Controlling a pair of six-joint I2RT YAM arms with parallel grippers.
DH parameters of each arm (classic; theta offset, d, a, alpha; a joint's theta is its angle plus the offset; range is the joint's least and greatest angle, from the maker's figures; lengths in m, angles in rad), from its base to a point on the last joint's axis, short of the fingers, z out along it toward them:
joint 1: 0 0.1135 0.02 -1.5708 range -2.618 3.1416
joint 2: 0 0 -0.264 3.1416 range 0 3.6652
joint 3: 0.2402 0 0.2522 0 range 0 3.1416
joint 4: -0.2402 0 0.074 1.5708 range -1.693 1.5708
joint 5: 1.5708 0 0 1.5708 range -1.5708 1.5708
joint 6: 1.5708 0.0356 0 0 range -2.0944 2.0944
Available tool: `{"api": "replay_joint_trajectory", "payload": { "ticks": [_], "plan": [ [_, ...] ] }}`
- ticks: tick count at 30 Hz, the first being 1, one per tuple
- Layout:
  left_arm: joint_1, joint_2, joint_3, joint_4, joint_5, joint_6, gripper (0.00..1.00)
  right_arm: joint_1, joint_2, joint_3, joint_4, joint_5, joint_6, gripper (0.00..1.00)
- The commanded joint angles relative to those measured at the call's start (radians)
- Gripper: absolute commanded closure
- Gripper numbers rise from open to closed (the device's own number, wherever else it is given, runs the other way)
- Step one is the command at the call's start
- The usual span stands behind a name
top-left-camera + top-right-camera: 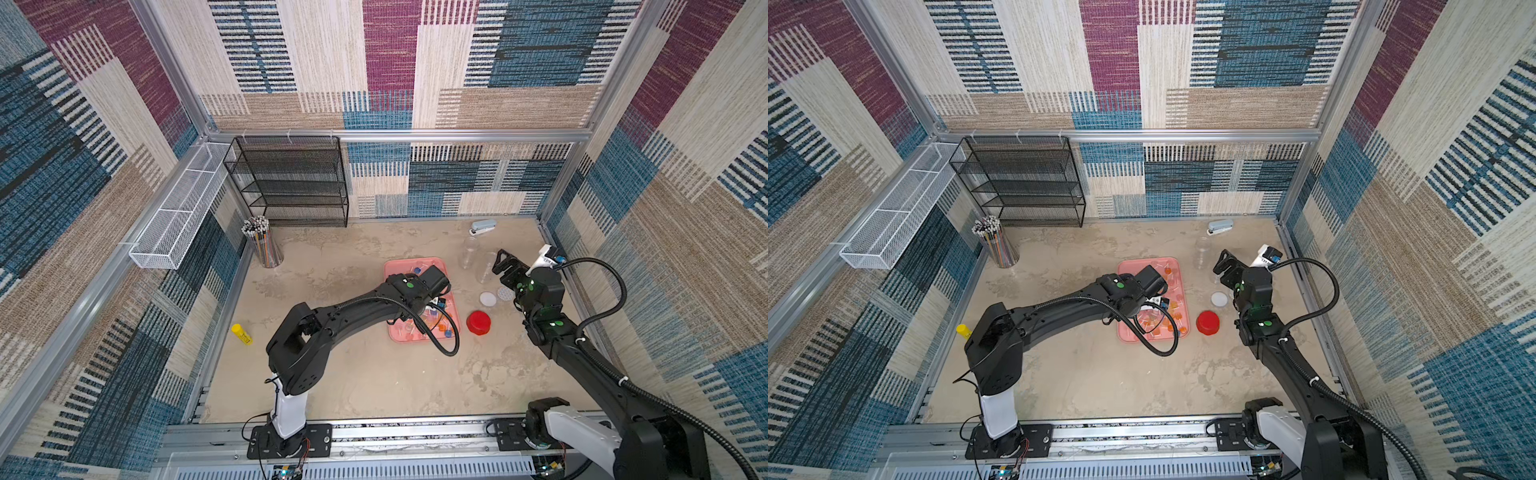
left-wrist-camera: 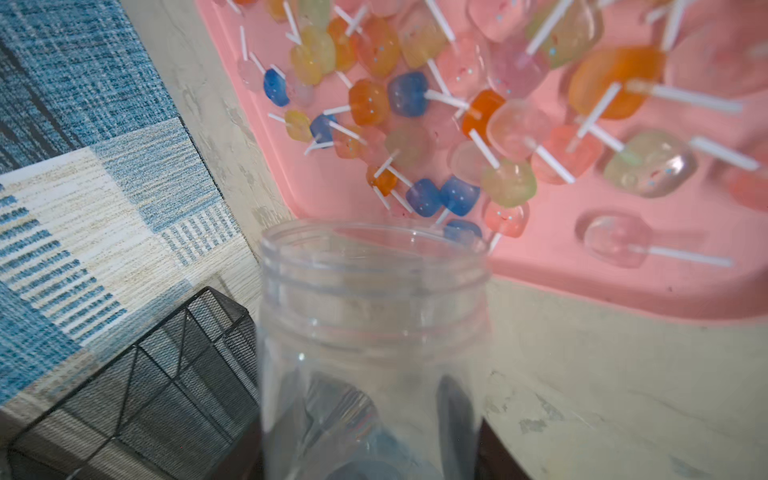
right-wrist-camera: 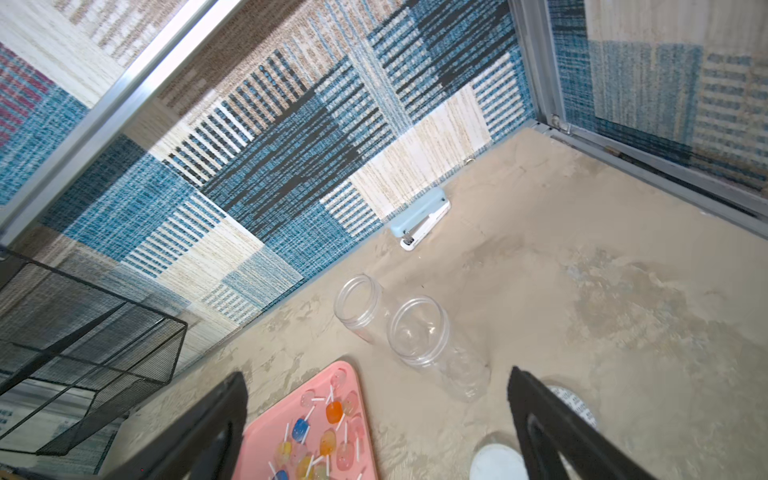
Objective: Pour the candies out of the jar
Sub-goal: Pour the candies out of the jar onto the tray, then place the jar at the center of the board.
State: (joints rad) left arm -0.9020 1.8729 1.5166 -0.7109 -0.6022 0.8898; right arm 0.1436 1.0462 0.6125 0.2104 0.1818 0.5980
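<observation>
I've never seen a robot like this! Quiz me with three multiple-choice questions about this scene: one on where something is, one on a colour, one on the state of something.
1. Where do the candies lie?
A) on the black mesh shelf
B) in the pink tray
C) inside the pencil cup

2. What colour is the large lid beside the tray?
A) green
B) black
C) red

3. How does the right gripper stand?
A) open, holding nothing
B) shut on a jar
C) shut on the stapler

Answers:
1 B: the left wrist view shows them spread over the tray's floor.
2 C: both top views show it bright red.
3 A: in the right wrist view its fingers stand wide apart and grip nothing.
</observation>
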Motion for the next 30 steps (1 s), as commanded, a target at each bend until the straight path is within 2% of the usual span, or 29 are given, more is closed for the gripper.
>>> {"api": "replay_joint_trajectory", "payload": {
  "ticks": [1, 6, 13, 17, 21, 30],
  "plan": [
    [0.035, -0.046, -0.027, 0.131, 0.162, -0.115, 1.00, -0.001, 0.012, 0.042, -0.001, -0.110, -0.040, 0.00],
    [0.102, -0.130, -0.101, 0.260, 0.294, -0.253, 1.00, -0.002, 0.046, 0.136, -0.046, -0.263, -0.063, 0.00],
    [0.205, -0.281, -0.263, 0.458, 0.462, -0.457, 1.00, 0.002, 0.169, 0.283, -0.092, -0.651, -0.066, 0.00],
    [0.244, -0.379, -0.387, 0.599, 0.560, -0.508, 1.00, 0.029, 0.262, 0.352, -0.108, -0.823, -0.071, 0.00],
    [0.258, -0.443, -0.473, 0.694, 0.586, -0.532, 1.00, 0.098, 0.339, 0.399, -0.120, -0.919, -0.080, 0.00],
    [0.269, -0.470, -0.518, 0.710, 0.590, -0.554, 1.00, 0.208, 0.426, 0.411, -0.088, -0.999, -0.022, 0.00]
  ]
}}
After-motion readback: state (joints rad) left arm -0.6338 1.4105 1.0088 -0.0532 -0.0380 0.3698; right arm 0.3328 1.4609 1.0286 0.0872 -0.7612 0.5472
